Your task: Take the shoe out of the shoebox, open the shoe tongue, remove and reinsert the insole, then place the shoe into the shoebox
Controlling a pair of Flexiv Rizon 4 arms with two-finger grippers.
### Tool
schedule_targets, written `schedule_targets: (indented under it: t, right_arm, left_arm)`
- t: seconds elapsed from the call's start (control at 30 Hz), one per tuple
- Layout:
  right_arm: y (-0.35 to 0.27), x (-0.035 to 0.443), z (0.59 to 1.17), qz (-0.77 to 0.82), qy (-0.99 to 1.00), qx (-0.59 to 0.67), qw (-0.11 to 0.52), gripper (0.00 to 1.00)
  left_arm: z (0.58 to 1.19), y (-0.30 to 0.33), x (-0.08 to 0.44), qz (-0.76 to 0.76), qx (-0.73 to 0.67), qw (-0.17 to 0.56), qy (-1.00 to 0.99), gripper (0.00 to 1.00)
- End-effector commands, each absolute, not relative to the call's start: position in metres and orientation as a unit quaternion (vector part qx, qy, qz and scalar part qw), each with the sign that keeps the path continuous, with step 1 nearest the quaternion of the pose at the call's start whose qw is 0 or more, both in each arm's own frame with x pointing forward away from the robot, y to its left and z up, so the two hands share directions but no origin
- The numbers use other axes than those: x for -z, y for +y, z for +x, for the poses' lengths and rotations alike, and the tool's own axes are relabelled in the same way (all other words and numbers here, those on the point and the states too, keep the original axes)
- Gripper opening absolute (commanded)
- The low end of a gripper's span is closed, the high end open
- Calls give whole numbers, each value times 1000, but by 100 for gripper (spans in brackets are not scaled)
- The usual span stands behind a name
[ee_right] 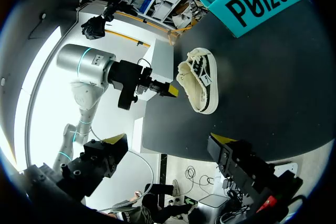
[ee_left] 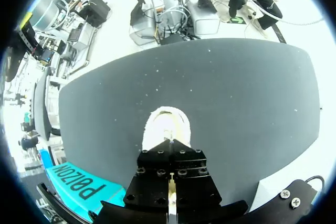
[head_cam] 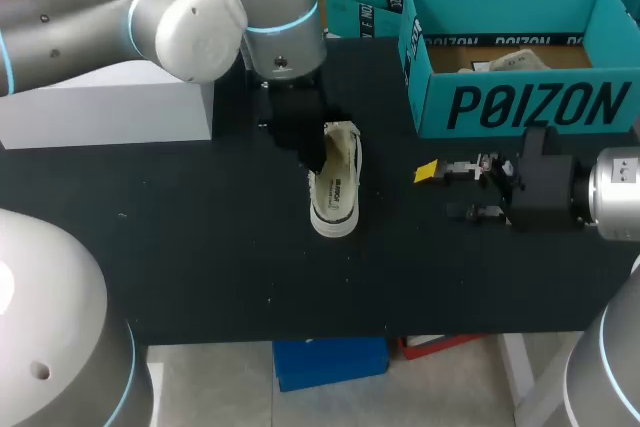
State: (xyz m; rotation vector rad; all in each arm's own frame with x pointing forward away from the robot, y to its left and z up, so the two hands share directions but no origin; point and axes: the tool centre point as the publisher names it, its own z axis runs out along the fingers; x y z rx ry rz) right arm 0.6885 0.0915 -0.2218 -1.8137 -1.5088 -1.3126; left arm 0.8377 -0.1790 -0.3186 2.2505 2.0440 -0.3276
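A white low sneaker [head_cam: 336, 187] stands upright on the black table, heel toward the front edge. My left gripper [head_cam: 316, 150] hangs over its toe end, fingers shut, with the tips at the shoe's collar. In the left wrist view the shoe [ee_left: 165, 128] pokes out just ahead of the closed gripper [ee_left: 171, 145]. I cannot tell if any fabric is pinched. The right wrist view shows the shoe [ee_right: 202, 82] with the left gripper [ee_right: 171, 91] at its opening. My right gripper [head_cam: 441, 192] stands open to the shoe's right, apart from it. The teal shoebox [head_cam: 520, 102] stands open at the back right.
A white box [head_cam: 110, 107] sits at the back left under my left arm. A second teal box [head_cam: 372, 2] stands behind the shoebox. The black table [head_cam: 200, 247] runs bare between the shoe and its front edge.
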Motion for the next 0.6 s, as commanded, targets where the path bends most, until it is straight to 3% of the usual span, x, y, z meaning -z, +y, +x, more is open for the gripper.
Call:
schedule_targets:
  t: [0.03,0.37,0.43,0.53,0.6]
  right_arm:
    - [92,222,689,-656,-545,474,219,100]
    - [92,222,689,-656,-545,474,219,100]
    - [92,222,689,-656,-545,474,219,100]
    - [92,222,689,-656,-545,474,219,100]
    - [92,222,689,-656,-545,474,219,100]
  left_arm:
    - [832,-150,296,722,118,77,677,0]
    - [842,-114,289,667,156,105,721,0]
    - [842,-108,289,659,166,108,725,16]
    - [843,-102,290,656,168,108,728,22]
    - [842,-99,289,652,167,109,731,37]
